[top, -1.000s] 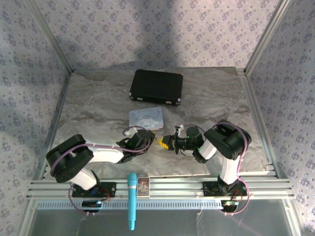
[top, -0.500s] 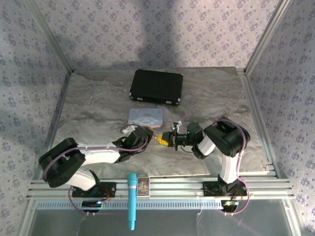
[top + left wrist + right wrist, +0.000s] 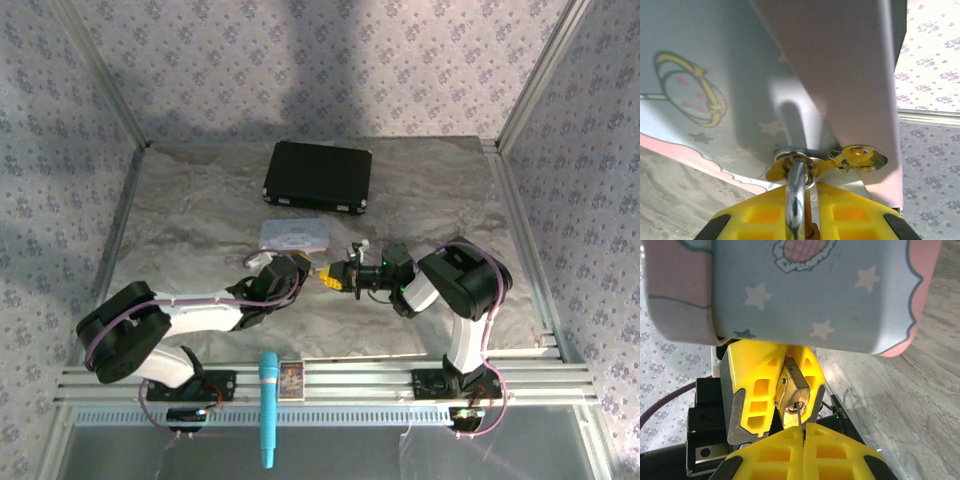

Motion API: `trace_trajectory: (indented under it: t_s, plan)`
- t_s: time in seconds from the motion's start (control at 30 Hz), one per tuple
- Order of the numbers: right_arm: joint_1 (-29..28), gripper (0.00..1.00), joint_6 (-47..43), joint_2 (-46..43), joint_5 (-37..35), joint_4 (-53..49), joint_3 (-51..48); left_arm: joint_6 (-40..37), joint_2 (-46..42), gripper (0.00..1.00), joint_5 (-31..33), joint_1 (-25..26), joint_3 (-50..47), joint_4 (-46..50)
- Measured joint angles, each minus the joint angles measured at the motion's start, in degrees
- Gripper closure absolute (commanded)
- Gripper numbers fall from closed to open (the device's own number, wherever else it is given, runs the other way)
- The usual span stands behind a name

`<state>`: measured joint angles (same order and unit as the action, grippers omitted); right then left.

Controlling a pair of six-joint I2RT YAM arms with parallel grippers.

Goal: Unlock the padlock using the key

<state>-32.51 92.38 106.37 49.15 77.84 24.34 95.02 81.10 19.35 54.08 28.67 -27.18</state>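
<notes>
The brass padlock [image 3: 792, 385] sits between the yellow fingers [image 3: 752, 390] of my left gripper [image 3: 807, 197], which is shut on it. Its silvery shackle [image 3: 796, 200] runs up through a metal ring [image 3: 795, 156] on the latch of the pastel cartoon tin [image 3: 700, 90]. My right gripper [image 3: 804, 432] is shut on the thin silvery key [image 3: 799, 416], whose blade tip is in the keyhole on the padlock's bottom face. From above, the left gripper [image 3: 300, 268] and right gripper [image 3: 335, 275] meet tip to tip just in front of the tin [image 3: 292, 235].
A black case [image 3: 318, 177] lies at the back of the table. A blue microphone [image 3: 268, 405] and a small card box [image 3: 290, 378] rest on the front rail. Patterned walls enclose the grey table [image 3: 200, 210] on three sides.
Both grippers, still joined at the padlock, have shifted a little farther from the bases, closer to the tin. The grips have not changed.
</notes>
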Motion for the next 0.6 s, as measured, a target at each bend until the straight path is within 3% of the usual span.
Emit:
trace_trajectory:
  t_s: [0.6]
  plan:
    - [2.29,1.0,-0.22,3.02,4.24,0.02,3.28,0.66,2.08,1.0,-2.05,0.0,0.04,-4.24]
